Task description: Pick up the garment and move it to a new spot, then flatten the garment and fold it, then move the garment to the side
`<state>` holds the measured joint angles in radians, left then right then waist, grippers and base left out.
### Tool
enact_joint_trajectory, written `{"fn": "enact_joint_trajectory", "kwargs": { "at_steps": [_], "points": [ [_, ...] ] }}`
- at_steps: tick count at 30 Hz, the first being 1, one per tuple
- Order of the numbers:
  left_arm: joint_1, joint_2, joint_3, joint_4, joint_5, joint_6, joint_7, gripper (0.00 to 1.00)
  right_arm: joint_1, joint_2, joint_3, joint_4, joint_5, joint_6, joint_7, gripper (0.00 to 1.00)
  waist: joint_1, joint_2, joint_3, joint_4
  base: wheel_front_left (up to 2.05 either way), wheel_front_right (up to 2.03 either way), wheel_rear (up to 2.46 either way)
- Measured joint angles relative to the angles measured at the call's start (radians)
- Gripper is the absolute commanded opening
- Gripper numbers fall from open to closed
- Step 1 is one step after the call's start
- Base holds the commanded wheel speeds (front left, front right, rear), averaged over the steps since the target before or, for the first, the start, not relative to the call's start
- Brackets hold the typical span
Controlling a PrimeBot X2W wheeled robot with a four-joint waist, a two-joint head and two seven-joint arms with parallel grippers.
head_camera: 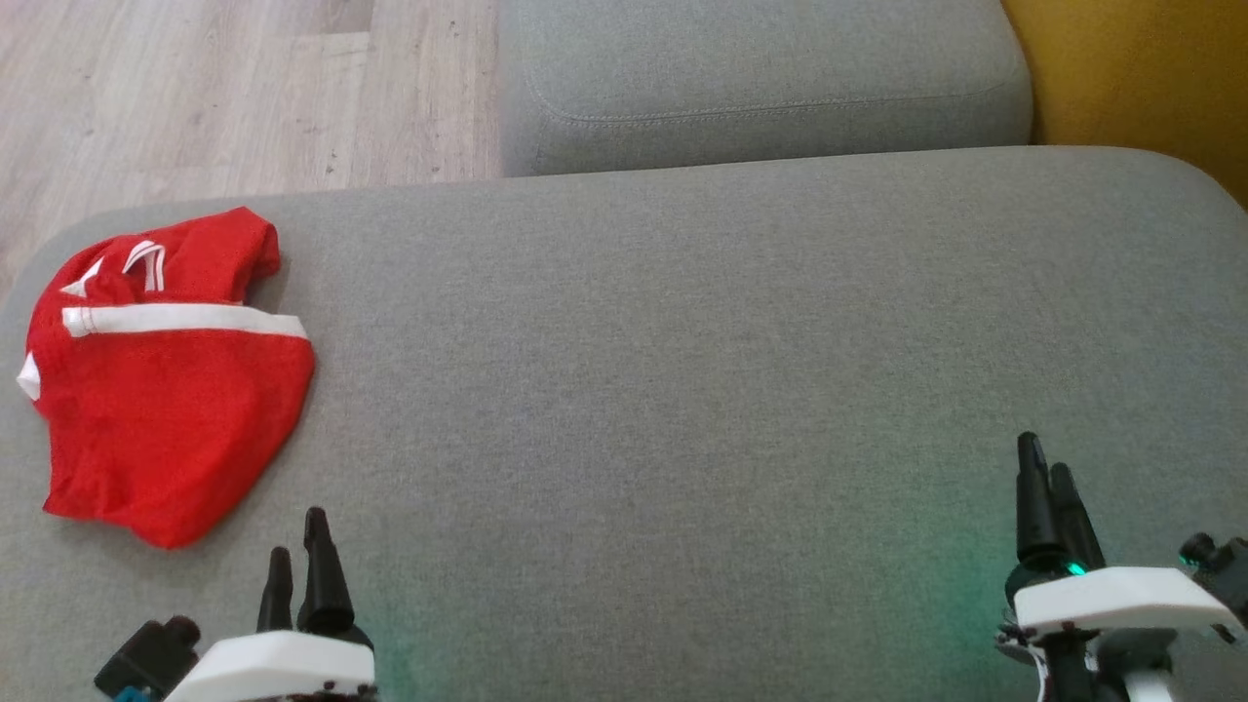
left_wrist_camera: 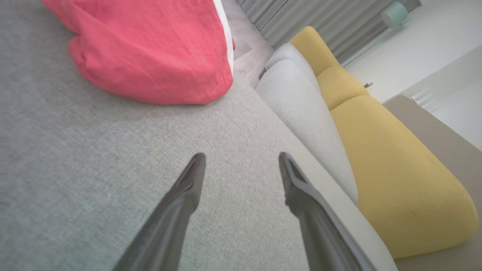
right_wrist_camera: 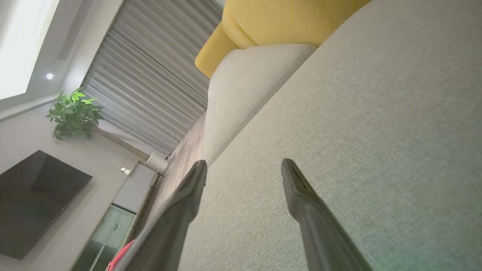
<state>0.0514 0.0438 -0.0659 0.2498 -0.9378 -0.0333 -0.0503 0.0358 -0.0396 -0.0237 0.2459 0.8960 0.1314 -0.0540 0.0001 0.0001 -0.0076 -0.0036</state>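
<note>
Garment (head_camera: 166, 390), red with white bands, lies bunched in a loose heap at the left end of the grey sofa cushion (head_camera: 682, 341), close to the wooden floor (head_camera: 195, 88). Left claw (head_camera: 297, 538): fingers spread, empty, near the garment's front edge but not touching it. Right claw (head_camera: 1045, 456): fingers spread, empty, over the cushion's right side, well apart from the garment.

garment (head_camera: 166, 380) on cushion (head_camera: 682, 390), left end

No readable text, label, brand or number. Red garment (head_camera: 166, 390), left of frame, bears white stripe (head_camera: 185, 319) and small angled white marks; no letters legible.
</note>
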Motion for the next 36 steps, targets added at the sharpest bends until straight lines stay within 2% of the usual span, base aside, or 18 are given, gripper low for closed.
{"fn": "enact_joint_trajectory", "kwargs": {
  "at_steps": [25, 36],
  "points": [
    [0.019, 0.014, -0.053, -0.007, 0.281, 0.036, -0.05, 1.0, 0.0, 0.0, 0.037, -0.011, -0.338, 0.0, -0.072, 1.0, 0.0, 0.0, -0.002, 0.002, 0.0, 0.0, 0.0],
    [0.02, 0.021, -0.072, -0.028, 0.395, 0.068, -0.08, 1.0, 0.0, 0.0, 0.053, -0.006, -0.481, 0.0, -0.084, 1.0, -0.0002, 0.0, -0.003, 0.002, 0.0, 0.0, 0.0]
  ]
}}
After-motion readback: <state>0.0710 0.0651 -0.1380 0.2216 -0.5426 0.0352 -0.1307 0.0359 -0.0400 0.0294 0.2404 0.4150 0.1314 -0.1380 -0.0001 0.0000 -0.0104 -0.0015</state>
